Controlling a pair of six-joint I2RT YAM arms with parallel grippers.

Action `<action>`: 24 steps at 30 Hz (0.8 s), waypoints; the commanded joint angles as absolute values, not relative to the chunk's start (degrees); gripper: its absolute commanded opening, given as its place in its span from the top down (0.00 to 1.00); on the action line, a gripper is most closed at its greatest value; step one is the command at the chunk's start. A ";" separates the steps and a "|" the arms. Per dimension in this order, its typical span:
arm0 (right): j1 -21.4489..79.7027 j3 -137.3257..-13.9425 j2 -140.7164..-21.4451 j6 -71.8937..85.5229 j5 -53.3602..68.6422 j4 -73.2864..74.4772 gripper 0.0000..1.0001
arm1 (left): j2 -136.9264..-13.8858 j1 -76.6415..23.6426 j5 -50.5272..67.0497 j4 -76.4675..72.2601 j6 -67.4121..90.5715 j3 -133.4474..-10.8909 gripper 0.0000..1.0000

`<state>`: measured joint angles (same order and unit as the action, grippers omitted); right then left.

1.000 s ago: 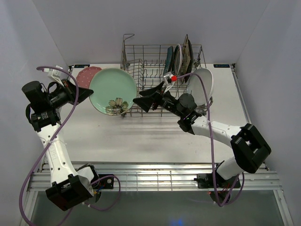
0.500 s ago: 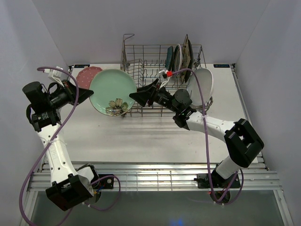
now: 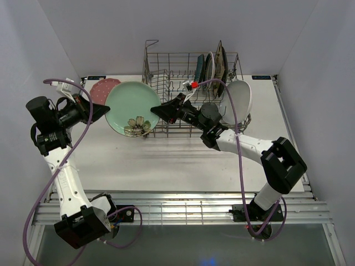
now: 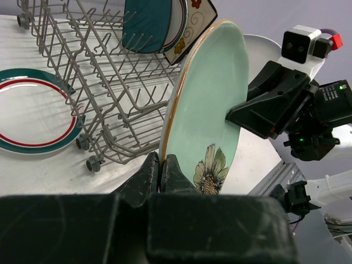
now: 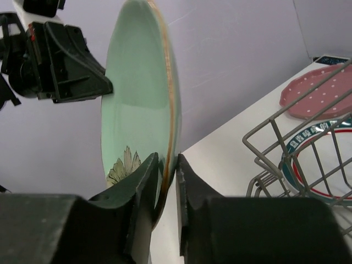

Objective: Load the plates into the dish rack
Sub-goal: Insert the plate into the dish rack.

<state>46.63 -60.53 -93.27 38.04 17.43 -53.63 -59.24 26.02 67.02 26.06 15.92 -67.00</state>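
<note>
White table (image 3: 166, 160), lilac walls (image 3: 166, 22): left fingers (image 4: 144, 175) and right fingers (image 5: 142, 190) pinch mint plate (image 3: 130, 102).

We are seeing the dish rack (image 3: 166, 55) sitting at the table's (image 3: 183, 160) 12 o'clock. The upright plate (image 3: 132, 102) is hanging at its 9 o'clock side, between the left gripper (image 3: 105, 110) and the right gripper (image 3: 156, 112). The flat plate (image 3: 102, 88) is lying on the table at the upright plate's 10 o'clock. The leaning plate (image 3: 241, 100) is resting against the rack's 3 o'clock side, and the racked plates (image 3: 211, 66) are standing inside toward 1 o'clock.

Your two arms, both on one plate.
Your left gripper (image 4: 162, 160) clamps the mint green plate (image 4: 209, 99); your right gripper (image 5: 167, 160) reaches left, fingers (image 5: 144, 184) straddling the opposite rim, grip unclear.
</note>
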 commanded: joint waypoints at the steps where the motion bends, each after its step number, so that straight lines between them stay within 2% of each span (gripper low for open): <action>1: 47.55 -63.63 -93.52 37.71 17.32 -54.41 0.79 | -56.60 25.84 69.26 23.20 17.23 -67.68 1.00; 2: 47.64 -63.63 -93.52 37.62 16.97 -54.14 0.83 | -56.69 25.84 69.26 23.20 17.14 -67.59 1.00; 3: 47.55 -63.81 -93.52 37.62 16.70 -53.79 0.92 | -56.69 25.84 69.26 23.20 17.05 -67.59 1.00; 7: 47.64 -64.42 -93.52 37.88 15.65 -52.56 0.92 | -57.13 25.75 70.22 23.12 16.52 -67.50 0.99; 9: 47.72 -64.51 -93.52 38.40 15.03 -52.65 0.92 | -57.39 25.84 70.49 23.12 16.44 -67.59 0.95; 12: 47.72 -64.60 -93.60 39.63 13.63 -52.82 0.92 | -57.65 25.84 70.58 23.12 16.17 -67.41 0.83; 13: 47.81 -64.77 -93.69 39.90 13.45 -52.91 0.92 | -57.57 25.75 70.58 23.12 16.17 -67.50 0.75; 18: 47.81 -64.78 -93.52 41.31 11.87 -53.52 0.92 | -57.31 25.84 70.75 23.12 16.08 -67.41 0.61; 20: 47.81 -64.60 -93.08 41.66 11.17 -53.96 0.92 | -57.30 25.75 70.84 23.12 15.91 -67.50 0.51; 22: 47.81 -64.69 -92.47 41.40 10.55 -53.70 0.92 | -57.13 25.84 70.84 23.12 15.73 -67.50 0.47; 24: 47.81 -65.04 -91.85 40.78 10.02 -52.48 0.92 | -57.04 25.84 70.67 23.38 15.56 -67.76 0.35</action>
